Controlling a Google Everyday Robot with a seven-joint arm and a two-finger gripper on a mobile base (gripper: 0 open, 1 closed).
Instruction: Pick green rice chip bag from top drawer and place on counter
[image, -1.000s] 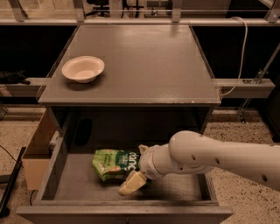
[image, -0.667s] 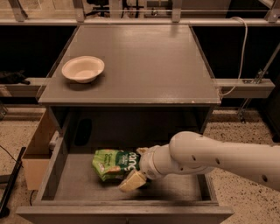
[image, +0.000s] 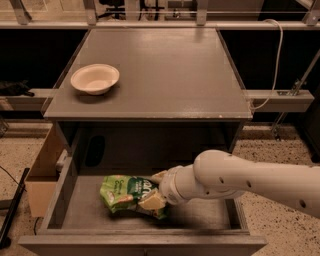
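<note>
Camera view: the top drawer is standing pulled out toward the near side, its low walls leaving bare grey floor to the left of and to the right of the green rice chip bag. The bag is lying crumpled on the drawer bottom, left of centre, clear of every wall. The gripper is reaching in from the right on a white arm, its tan fingers sitting one on the near side and one on the far side of the bag's right end, clamping it. White lettering on the bag's dark green logo is showing but cannot be read. The counter above is carrying a white bowl near its left edge.
</note>
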